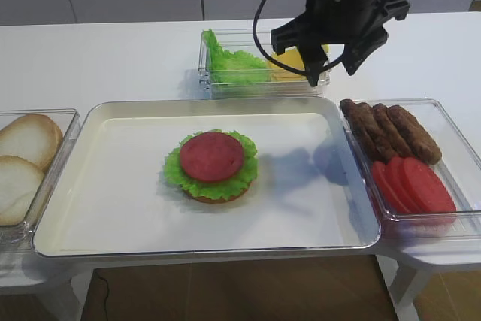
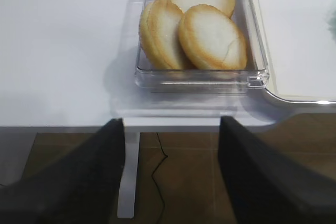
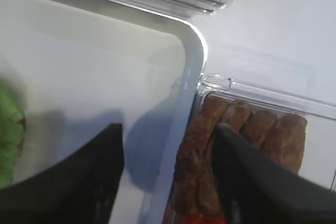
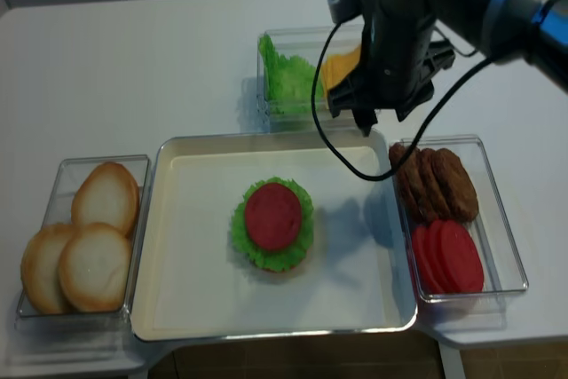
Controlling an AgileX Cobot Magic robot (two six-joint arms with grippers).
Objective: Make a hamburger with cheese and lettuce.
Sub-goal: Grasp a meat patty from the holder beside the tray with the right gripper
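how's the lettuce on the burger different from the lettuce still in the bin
The lettuce on the hamburger lies flat as a ruffled ring, mostly covered by a red slice; the lettuce in the bin stands piled against the wall, uncovered. The first sits on a bun base in the tray; the second shares its bin with cheese. Both are bright green and frilly.

cheese point(image 1: 289, 62) partly behind right arm

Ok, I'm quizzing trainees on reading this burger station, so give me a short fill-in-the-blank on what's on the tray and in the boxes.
1. The top layer of the hamburger on the tray is a round ____ slice.
2. The lettuce shares its box with the yellow ____.
3. The right claw hangs open and holds ____.
4. The brown patties share a box with the red slices, on the tray's ____ side.

Missing: red; cheese; nothing; right
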